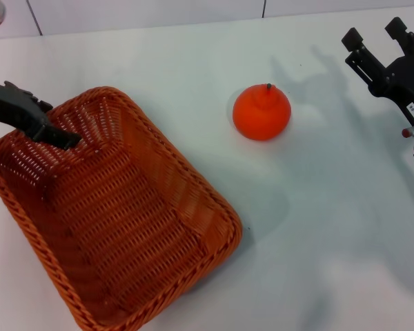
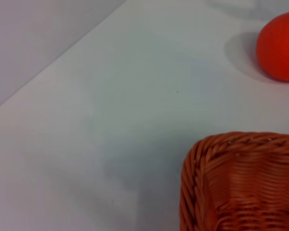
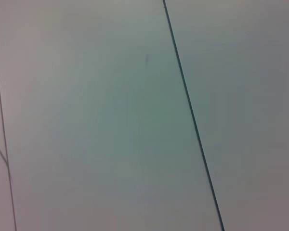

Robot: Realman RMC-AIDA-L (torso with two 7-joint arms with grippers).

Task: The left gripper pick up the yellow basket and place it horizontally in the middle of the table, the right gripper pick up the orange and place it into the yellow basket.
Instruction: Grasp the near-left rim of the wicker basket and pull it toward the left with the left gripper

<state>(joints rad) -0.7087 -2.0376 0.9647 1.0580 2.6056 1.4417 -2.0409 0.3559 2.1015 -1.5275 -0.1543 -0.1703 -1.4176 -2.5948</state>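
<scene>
While our left tool (image 1: 58,138) reaches over the far-left rim of the basket (image 1: 117,214), its grip unclear, we should clamp the rim firmly before turning it, the orange (image 1: 261,112) lying right of it near our open right tool (image 1: 378,38).

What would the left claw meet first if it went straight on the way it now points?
Probably the yellow basket: the left claw points down and rightward over the far rim, so it would likely strike the woven inner wall or floor. Depth is unclear from the head view.
</scene>
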